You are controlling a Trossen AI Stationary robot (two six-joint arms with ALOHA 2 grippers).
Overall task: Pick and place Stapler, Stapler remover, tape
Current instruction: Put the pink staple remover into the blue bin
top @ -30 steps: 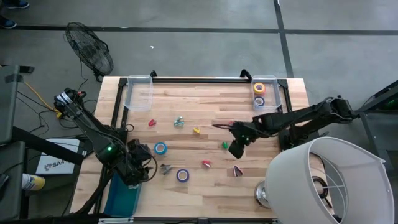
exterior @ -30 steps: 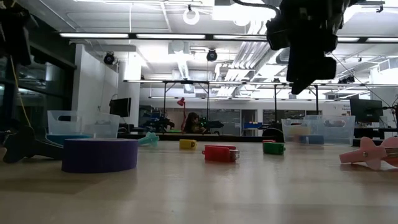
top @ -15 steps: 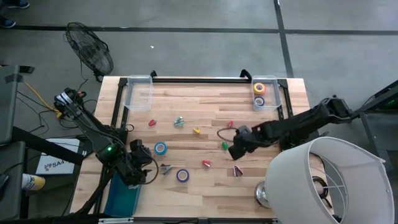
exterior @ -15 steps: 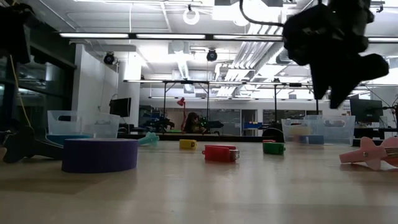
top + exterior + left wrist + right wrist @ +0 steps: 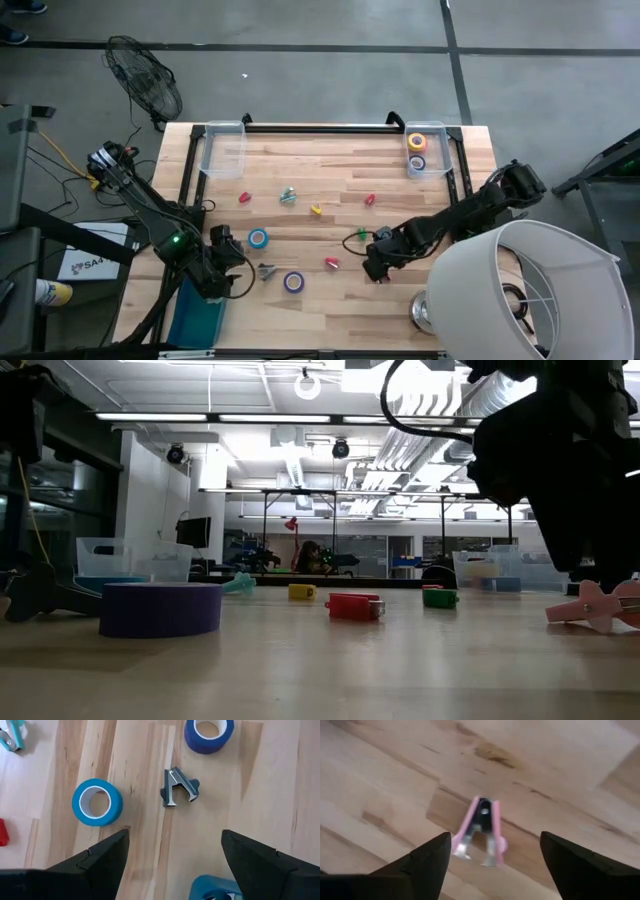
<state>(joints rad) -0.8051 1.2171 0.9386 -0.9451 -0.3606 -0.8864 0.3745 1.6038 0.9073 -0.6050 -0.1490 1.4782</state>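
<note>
Low, right gripper point(image 5: 492, 870) fingers spread above pink staple remover point(image 5: 481, 831).

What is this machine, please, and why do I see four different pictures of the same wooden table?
It is a robot with two dark arms at a wooden table. One camera looks down from above, one sits at table height, and one rides on each wrist. The right gripper hangs open above a pink staple remover. The left gripper, also open, waits near a light blue tape roll, a dark blue tape roll and a grey staple remover. Small coloured staplers lie scattered around. A clear bin holds two more tape rolls. Nothing is held.
</note>
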